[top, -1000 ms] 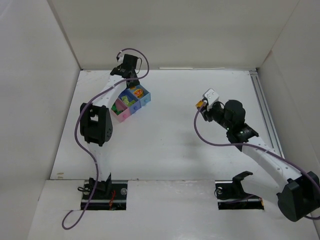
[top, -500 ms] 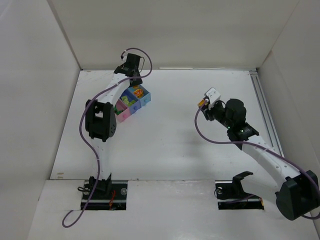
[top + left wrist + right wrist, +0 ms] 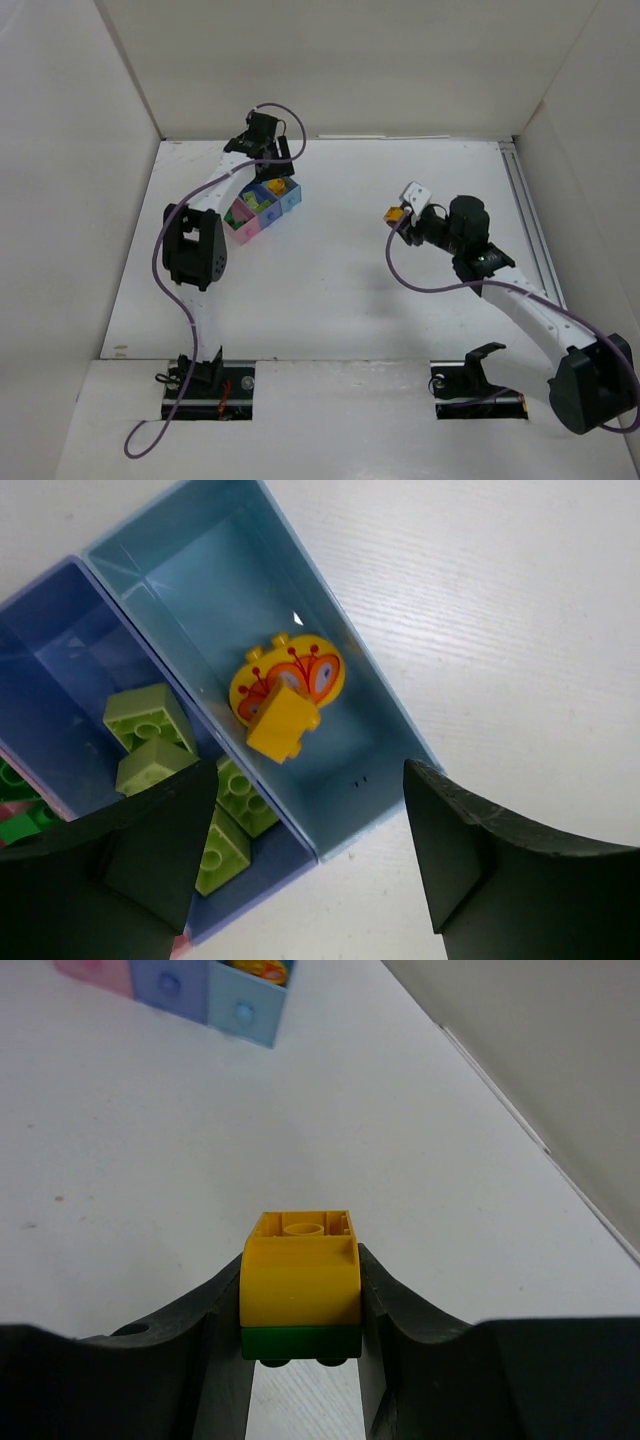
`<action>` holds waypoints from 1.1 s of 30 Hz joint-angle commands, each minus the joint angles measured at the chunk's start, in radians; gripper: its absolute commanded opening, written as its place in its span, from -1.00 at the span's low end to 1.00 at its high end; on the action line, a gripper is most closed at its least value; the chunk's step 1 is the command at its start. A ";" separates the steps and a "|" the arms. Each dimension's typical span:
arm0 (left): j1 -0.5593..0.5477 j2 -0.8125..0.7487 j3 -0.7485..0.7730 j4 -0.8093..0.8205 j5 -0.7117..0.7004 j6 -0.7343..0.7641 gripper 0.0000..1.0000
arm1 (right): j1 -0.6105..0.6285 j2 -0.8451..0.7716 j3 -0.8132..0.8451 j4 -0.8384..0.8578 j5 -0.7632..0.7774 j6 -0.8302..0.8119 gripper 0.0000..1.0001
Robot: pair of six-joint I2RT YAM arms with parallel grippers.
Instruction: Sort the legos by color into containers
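The containers are one tray of pink and blue bins at the back left. My left gripper hangs open and empty over its blue end; its fingers straddle the tray's corner. The light blue bin holds an orange-yellow lego and a round yellow printed piece. The darker blue bin holds several lime legos. Dark green legos show at the left edge. My right gripper is shut on an orange-yellow lego stacked on a dark green one, held above the table.
White walls enclose the table on three sides. A metal rail runs along the right edge. The tray also shows far ahead in the right wrist view. The arm bases sit at the near edge.
My right gripper has shifted slightly left and nearer with the stacked legos in it. My left gripper has moved slightly over the tray's blue end.
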 commanded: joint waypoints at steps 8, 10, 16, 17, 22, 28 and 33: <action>-0.072 -0.487 -0.404 0.344 0.620 0.252 0.62 | -0.038 0.025 0.083 0.032 -0.657 -0.159 -1.00; -0.114 -0.602 -0.491 0.407 0.685 0.286 0.72 | -0.053 0.040 0.092 0.032 -0.764 -0.159 -1.00; -0.278 -0.796 -0.700 0.512 0.699 0.392 0.85 | -0.062 0.146 0.164 0.020 -0.978 -0.133 -1.00; -0.322 -0.811 -0.732 0.521 0.690 0.392 0.85 | -0.062 0.155 0.164 0.020 -1.020 -0.124 -1.00; -0.424 -0.873 -0.780 0.552 0.600 0.412 0.95 | -0.042 0.188 0.212 -0.034 -1.059 -0.089 -1.00; -0.508 -0.873 -0.769 0.498 0.543 0.447 0.95 | 0.004 0.188 0.242 -0.034 -1.002 0.003 -1.00; -0.540 -0.873 -0.769 0.498 0.471 0.447 0.62 | 0.037 0.188 0.252 -0.049 -0.927 0.079 -1.00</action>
